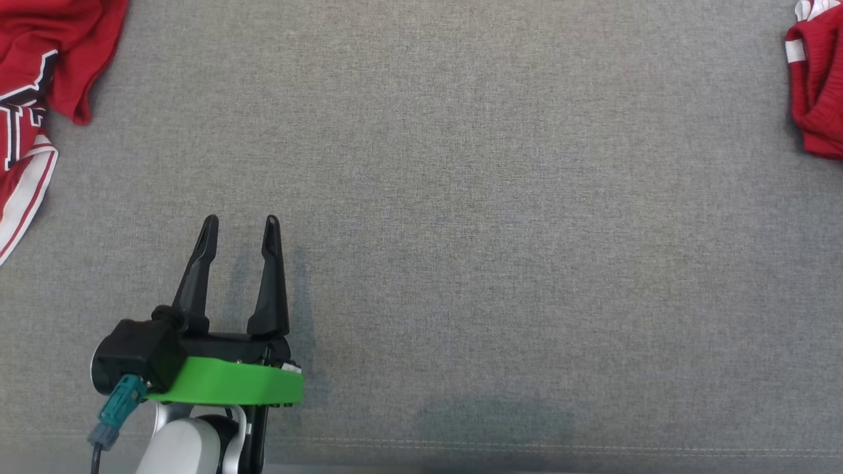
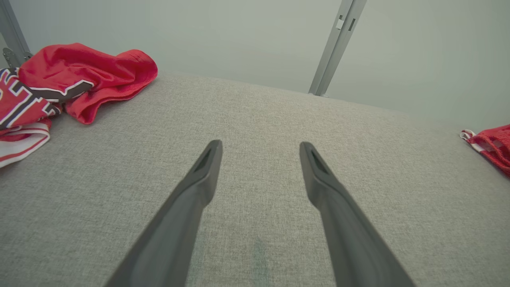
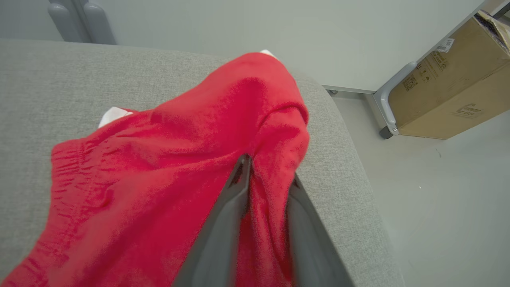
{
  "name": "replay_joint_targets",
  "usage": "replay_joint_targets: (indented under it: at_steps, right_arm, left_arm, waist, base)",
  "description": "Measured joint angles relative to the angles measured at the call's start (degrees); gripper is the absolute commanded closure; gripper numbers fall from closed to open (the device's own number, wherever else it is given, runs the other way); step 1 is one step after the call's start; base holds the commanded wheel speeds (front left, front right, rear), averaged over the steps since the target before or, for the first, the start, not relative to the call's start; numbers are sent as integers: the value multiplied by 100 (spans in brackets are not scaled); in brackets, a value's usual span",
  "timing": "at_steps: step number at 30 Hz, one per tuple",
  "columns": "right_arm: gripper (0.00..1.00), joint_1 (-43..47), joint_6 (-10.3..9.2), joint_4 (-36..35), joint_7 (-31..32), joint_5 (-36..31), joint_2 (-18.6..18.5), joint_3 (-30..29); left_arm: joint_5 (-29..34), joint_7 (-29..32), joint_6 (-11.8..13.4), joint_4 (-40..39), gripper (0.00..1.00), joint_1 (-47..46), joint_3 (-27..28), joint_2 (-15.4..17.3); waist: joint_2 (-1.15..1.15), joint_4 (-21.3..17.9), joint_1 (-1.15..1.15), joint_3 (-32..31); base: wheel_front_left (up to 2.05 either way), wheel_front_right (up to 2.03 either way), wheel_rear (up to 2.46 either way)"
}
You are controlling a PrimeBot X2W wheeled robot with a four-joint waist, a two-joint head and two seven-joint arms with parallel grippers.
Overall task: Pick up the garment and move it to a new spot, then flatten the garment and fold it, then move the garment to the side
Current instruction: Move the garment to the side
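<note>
Two red pieces of clothing lie at opposite ends of a broad, grey, fabric-covered worktop point(image 1: 500, 230), with a wide stretch of bare cloth between them. The larger heap, a red jersey point(image 1: 33, 79) with black-and-white lettering and a white-striped hem, is crumpled at the far left corner and runs down along the left edge. The red garment point(image 3: 159, 167), a softer piece with a gathered band and a flash of white trim, is bunched at the right edge toward the far corner, one side close to where the worktop rounds off above the floor point(image 3: 438, 207). A brown cardboard box point(image 3: 450, 83) sits on a grey frame beyond that edge.

The left gripper point(image 1: 241, 222) hovers over the near left part of the worktop, well apart from both pieces, its two dark fingers spread wide with nothing between them. A green collar point(image 1: 230, 382) wraps its wrist.

The right gripper point(image 3: 271, 171) is buried in the red garment at the right edge. A raised fold of cloth runs up between its fingers, which stand a little apart; whether they are pinching the fold or merely lie on either side of it cannot be told.

A grey metal post point(image 2: 334, 48) rises behind the worktop's far edge.
</note>
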Motion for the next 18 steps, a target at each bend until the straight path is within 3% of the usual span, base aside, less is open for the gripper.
replay_joint_targets:
  at_steps: [1,14,18]
  right_arm:
    - [0,0,-79,46,-43,-24,-16,-3]
    - [0,-124,-137,104,-549,4,556,-15]
    - [0,-365,-24,-148,-855,-11,801,52]
  left_arm:
    - [8,34,0,-1,0,-15,5,1]
    - [37,41,0,23,0,-40,158,43]
    - [37,40,0,70,0,-53,204,58]
  waist:
    - [0,1,0,6]
    - [0,-313,0,-71]
    - [0,-483,0,-160]
  base:
    - [0,0,0]
    - [0,0,0]
    - [0,0,0]
